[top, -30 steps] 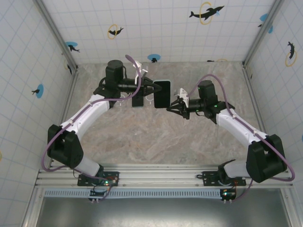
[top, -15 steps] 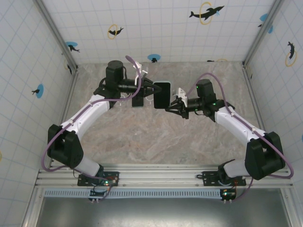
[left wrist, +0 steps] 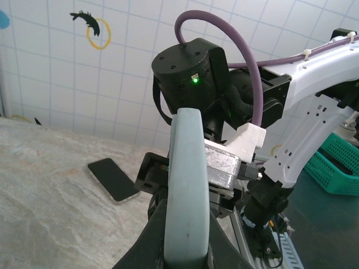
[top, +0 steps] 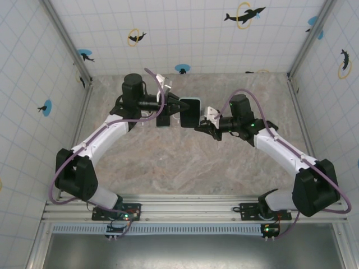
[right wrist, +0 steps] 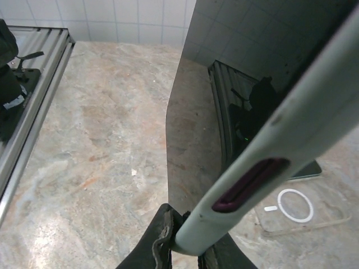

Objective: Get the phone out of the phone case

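White tiled walls (top: 185, 39) with dolphin decals enclose a marble-pattern table (top: 185, 168). The cased phone (top: 190, 112) is held at upper centre of the top view. The left gripper (top: 178, 107) and right gripper (top: 198, 128) each pinch one of its edges.

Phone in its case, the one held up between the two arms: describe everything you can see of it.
The phone is a slim slab with a glossy black screen that mirrors the tiled walls. It sits in a pale blue-grey, matte, rubbery-looking case with rounded edges and a dark purple side button. It is held clear of the marble-look table, screen turned toward the overhead camera, not yet out of the case. The left jaws pinch one edge and the right jaws the opposite edge, both shut on it.
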You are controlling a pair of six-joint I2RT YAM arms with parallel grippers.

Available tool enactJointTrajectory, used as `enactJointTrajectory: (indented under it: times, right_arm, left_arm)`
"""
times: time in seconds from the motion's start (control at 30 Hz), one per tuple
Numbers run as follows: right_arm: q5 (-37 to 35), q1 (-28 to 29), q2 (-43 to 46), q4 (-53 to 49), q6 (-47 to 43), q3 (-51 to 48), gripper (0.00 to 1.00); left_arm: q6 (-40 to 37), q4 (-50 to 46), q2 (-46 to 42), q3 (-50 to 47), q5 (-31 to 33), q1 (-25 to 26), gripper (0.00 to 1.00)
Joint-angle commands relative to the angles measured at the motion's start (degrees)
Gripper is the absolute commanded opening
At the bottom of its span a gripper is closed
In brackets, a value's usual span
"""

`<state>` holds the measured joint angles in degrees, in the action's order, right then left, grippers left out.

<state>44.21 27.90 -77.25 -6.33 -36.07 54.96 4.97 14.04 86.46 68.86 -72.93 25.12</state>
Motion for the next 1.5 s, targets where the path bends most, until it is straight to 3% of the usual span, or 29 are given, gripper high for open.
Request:
enactJointTrajectory:
  times: [0.0, 0.13, 0.63, 0.9, 1.03, 1.2, 1.47]
  right_arm:
    - [-11.3, -0.4, 1.5, 10.3, -5.1, 5.3, 0.05]
    - [-13.0, 0.5, 1.6, 14.3, -4.8, 5.3, 0.05]
    - [-19.6, 1.8, 3.7, 14.7, -11.9, 5.3, 0.04]
    - [-13.3, -0.1, 5.6, 20.1, 0.4, 1.4, 0.07]
    - [-9.3, -0.7, 7.0, 28.9, 13.8, -4.3, 0.21]
    - [-5.2, -0.4, 7.7, 39.4, 27.8, -10.0, 0.29]
    - [0.1, -0.3, 8.4, 41.3, 36.1, -13.4, 0.38]
  left_arm:
    - [8.8, -3.7, -2.7, -1.4, -4.4, 1.3, 0.0]
    - [9.2, -3.7, -2.6, -1.5, -4.4, 1.9, 0.0]
    - [13.8, -0.6, -1.5, -0.6, -4.9, 2.2, 0.0]
    - [13.6, 1.2, -1.7, -0.9, 1.2, 2.1, 0.0]
    - [19.3, 7.1, -1.9, -2.4, 4.3, 2.1, 0.0]
    - [24.2, 11.6, -1.9, -4.4, 5.0, 2.3, 0.0]
    - [29.5, 13.4, -1.9, -4.8, 11.9, 2.3, 0.0]
